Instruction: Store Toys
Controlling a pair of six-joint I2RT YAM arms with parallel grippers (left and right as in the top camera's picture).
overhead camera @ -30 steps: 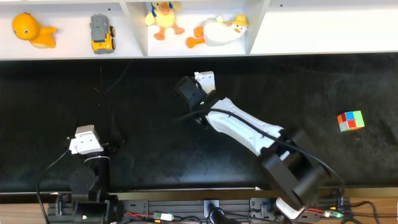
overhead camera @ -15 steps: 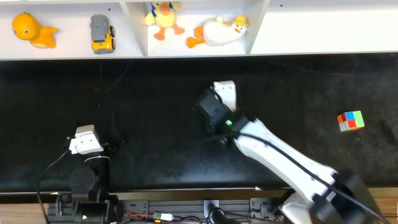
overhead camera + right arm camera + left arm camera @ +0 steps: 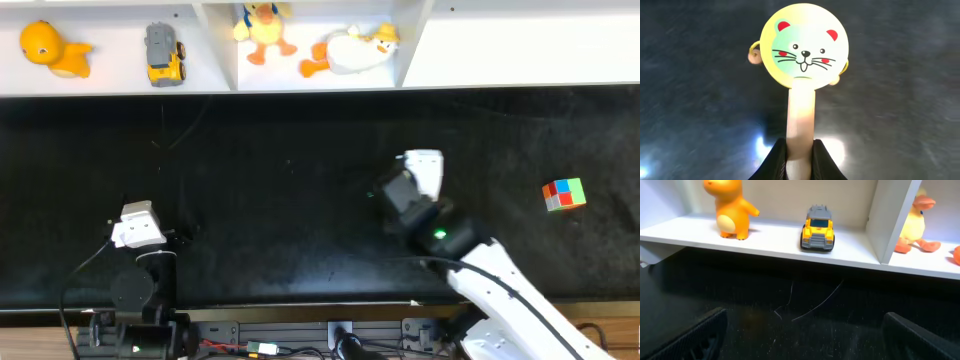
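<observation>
I am carrying a toy toward the white shelf (image 3: 520, 45) along the far edge of the black table (image 3: 250, 200). My right gripper (image 3: 799, 150) is pinching the handle of the cat-faced rattle (image 3: 805, 47) above the table, right of the middle and well short of the shelf, while my left gripper (image 3: 810, 330) is resting near its base with fingers spread around nothing. Next, I judge, I am needing a reach to the bare right-hand compartment and a gentle release. From above, my wrist is covering the rattle, so I cannot tell how high it is hanging.

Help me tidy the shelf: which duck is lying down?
The white duck, flat on its side; the yellow duck beside it and the orange dinosaur further left stand upright.
</observation>
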